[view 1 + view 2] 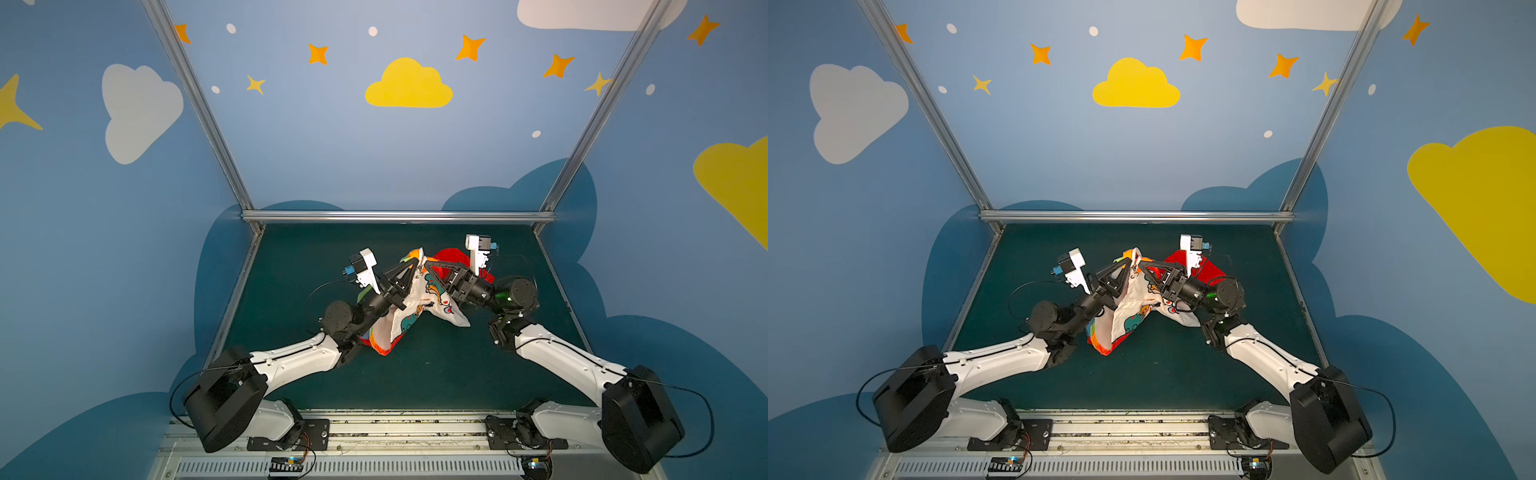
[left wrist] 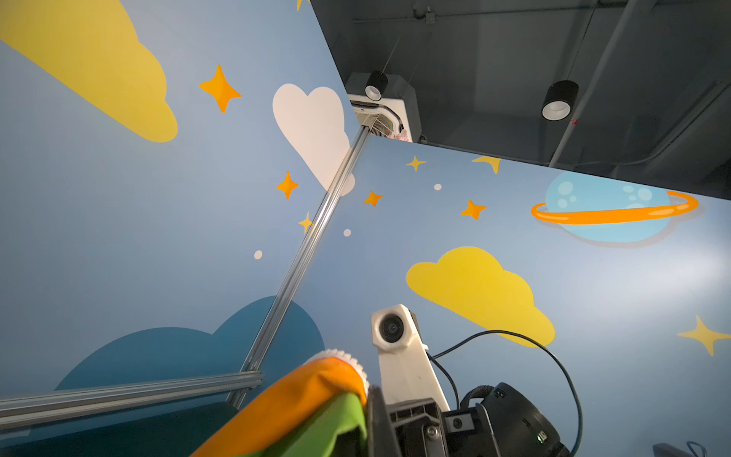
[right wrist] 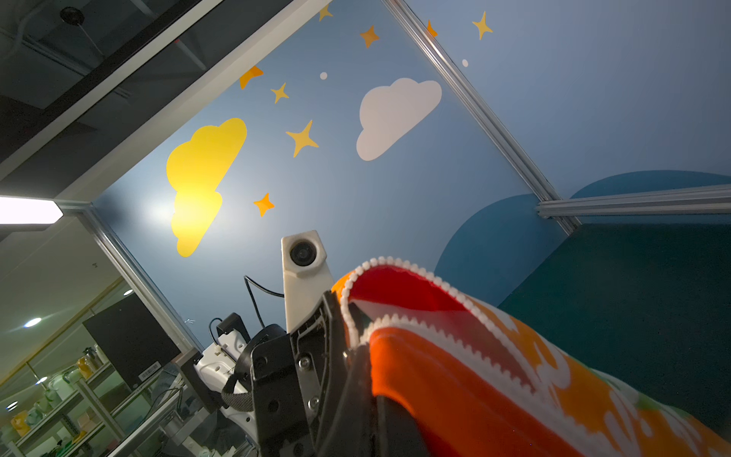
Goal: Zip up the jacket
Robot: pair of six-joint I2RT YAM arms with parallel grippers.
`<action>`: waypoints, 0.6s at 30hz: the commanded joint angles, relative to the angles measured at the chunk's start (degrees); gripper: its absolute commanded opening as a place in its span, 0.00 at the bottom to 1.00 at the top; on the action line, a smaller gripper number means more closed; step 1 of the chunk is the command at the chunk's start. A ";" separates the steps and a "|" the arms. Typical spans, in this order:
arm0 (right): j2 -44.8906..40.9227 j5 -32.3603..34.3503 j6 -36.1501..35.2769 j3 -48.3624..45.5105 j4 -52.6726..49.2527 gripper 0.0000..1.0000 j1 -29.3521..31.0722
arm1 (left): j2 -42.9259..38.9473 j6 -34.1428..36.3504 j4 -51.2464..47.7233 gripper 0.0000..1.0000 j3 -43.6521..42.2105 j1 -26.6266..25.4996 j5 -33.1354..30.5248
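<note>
The rainbow-striped fabric jacket [image 1: 417, 301] appears light and limp; left pincer [image 1: 415, 263] and right pincer [image 1: 428, 264] pinch its zipper edges [image 3: 395, 262] at twelve o'clock, the soundest hold.

Both arms angle inward, wrists raised. Left gripper [image 1: 415, 262] and right gripper [image 1: 427, 264], jaws closed, nearly touch at the tips.

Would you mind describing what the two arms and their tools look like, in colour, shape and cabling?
The left arm and right arm have white shells, black joints and bulky black shoulder housings. The left tool and right tool are black, with triangular open frames; a white camera mount stands behind each. Thin black cables loop alongside.
</note>
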 commanded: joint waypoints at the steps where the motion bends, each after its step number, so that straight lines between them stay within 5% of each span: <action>1: -0.73 0.99 0.93 2.06 3.57 0.00 0.38 | -0.58 2.20 2.44 0.03 1.25 -0.46 0.84; 18: -2.58 3.86 2.15 1.64 3.97 0.00 -0.21 | -0.57 5.87 2.48 0.03 -0.06 -1.00 0.20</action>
